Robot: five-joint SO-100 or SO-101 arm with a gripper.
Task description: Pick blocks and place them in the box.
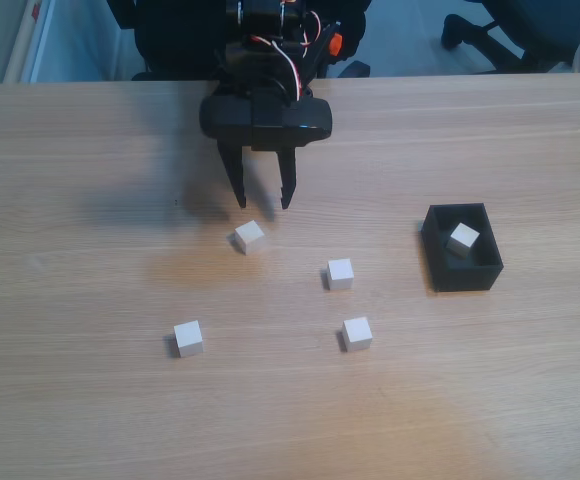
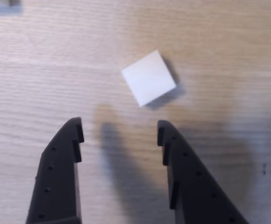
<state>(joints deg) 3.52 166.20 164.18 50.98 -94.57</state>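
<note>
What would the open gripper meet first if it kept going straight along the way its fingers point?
Probably the nearest block, just beyond the gripper and slightly off-centre; height above the table is unclear.

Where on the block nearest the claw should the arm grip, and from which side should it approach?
Grip the block across two opposite flat side faces, coming straight down from above. It lies flat on the table with open space all round, but in the wrist view it sits turned diagonally ahead of the open claw, so the wrist probably needs a twist to square the fingers to its faces.
</note>
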